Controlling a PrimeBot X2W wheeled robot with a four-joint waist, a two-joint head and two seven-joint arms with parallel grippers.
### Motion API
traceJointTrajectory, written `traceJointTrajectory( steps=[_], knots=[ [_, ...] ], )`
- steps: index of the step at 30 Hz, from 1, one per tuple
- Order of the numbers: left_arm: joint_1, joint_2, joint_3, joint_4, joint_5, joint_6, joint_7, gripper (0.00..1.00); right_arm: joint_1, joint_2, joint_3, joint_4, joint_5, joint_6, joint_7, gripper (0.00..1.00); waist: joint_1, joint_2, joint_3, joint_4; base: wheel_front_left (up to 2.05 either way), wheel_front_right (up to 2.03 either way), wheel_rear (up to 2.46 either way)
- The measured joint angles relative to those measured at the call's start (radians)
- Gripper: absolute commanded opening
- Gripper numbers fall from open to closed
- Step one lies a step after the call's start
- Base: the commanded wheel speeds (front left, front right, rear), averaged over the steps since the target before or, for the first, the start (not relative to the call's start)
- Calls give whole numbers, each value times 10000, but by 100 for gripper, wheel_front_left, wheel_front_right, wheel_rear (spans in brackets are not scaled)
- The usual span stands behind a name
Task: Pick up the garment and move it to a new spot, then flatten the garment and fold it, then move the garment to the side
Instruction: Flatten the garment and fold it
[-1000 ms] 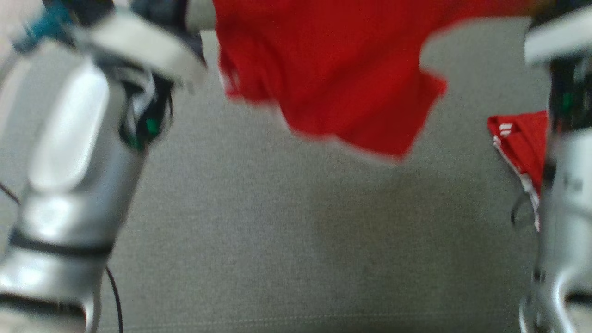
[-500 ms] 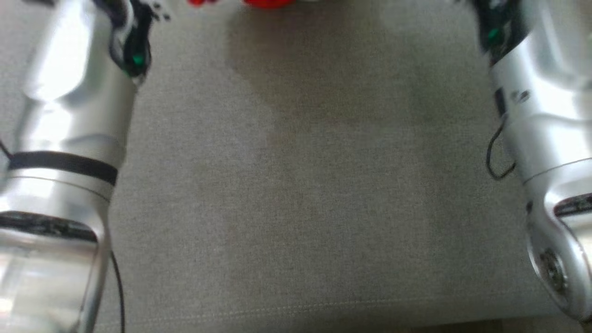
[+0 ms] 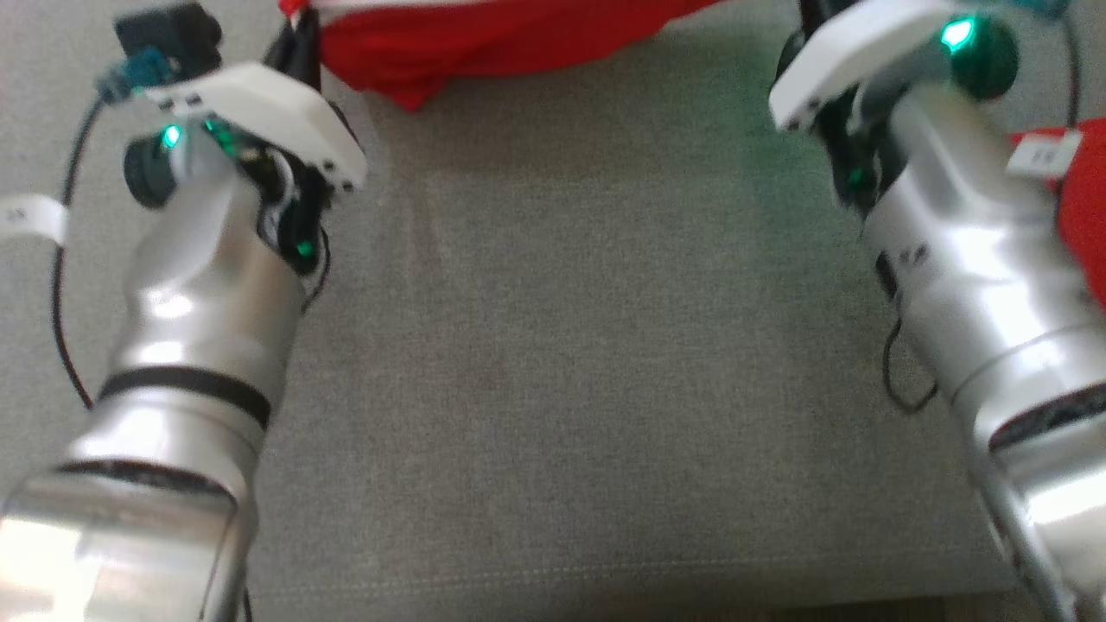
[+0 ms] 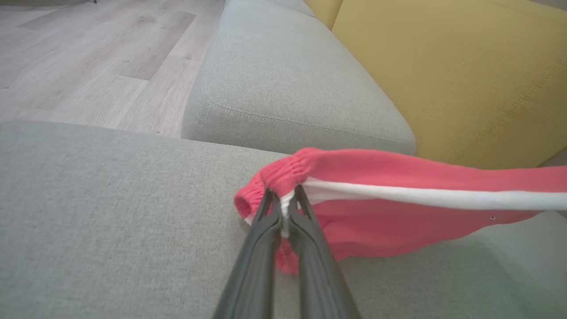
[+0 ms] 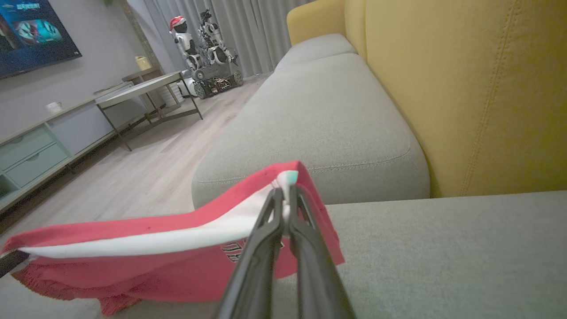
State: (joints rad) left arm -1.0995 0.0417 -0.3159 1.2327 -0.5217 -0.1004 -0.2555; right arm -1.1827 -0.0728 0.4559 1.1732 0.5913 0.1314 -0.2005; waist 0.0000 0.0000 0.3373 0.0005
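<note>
Red white-striped garment [image 4: 398, 195], stretched taut

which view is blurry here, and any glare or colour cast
Head view: soft throughout, glare on the left forearm and right forearm, a green glow tinting the cushion. Left wrist view: sharp at the left gripper, garment washed to pink. Right wrist view: sharp at the right gripper, room behind dim.

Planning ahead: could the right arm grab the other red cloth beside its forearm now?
Probably not: the right end effector is shut on the garment, stretched with the left end effector, and the red cloth lies back beside its forearm.
</note>
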Motion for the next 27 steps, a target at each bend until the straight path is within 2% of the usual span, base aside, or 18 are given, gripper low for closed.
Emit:
traceJointTrajectory(
  steps=[5,6,7,11,13,16,17,21,27],
  knots=[
    [1257,-88,109,-984,75,40,0,0,1318,10,171,-163,336,0,-426,0,-1,0,-437,43,0,0,0],
    [2102,-128,113,-1536,219,38,0,0,2167,10,98,-316,353,0,-474,0,0,0,-671,61,0,0,0],
    [2102,-128,113,-1536,219,38,0,0,2167,10,98,-316,353,0,-474,0,0,0,-671,61,0,0,0],
    [4121,-146,123,-2366,288,19,0,0,4060,-38,-268,-1135,320,0,-476,0,-1,0,-1184,92,0,0,0],
    [5372,-146,61,-2899,299,-63,0,0,5480,-151,-828,-2134,211,0,-474,0,-1,0,-1534,150,0,0,0],
    [5927,-144,-33,-3427,477,-65,0,0,6457,-309,-1258,-2838,40,0,-474,0,-1,0,-1731,220,0,0,0],
    [6392,-140,-198,-4023,740,-61,0,0,7498,-370,-1639,-3488,-178,0,-474,0,-1,1,-1932,272,0,0,0],
    [7622,-44,-353,-5206,1124,94,0,0,9639,-290,-2383,-4911,-650,0,-437,0,-1,1,-2354,309,0,0,0],
    [9970,426,-581,-6947,1162,520,242,0,12438,165,-3662,-8161,-1595,0,1080,0,-2,1,-2962,276,0,0,0]
  ],
)
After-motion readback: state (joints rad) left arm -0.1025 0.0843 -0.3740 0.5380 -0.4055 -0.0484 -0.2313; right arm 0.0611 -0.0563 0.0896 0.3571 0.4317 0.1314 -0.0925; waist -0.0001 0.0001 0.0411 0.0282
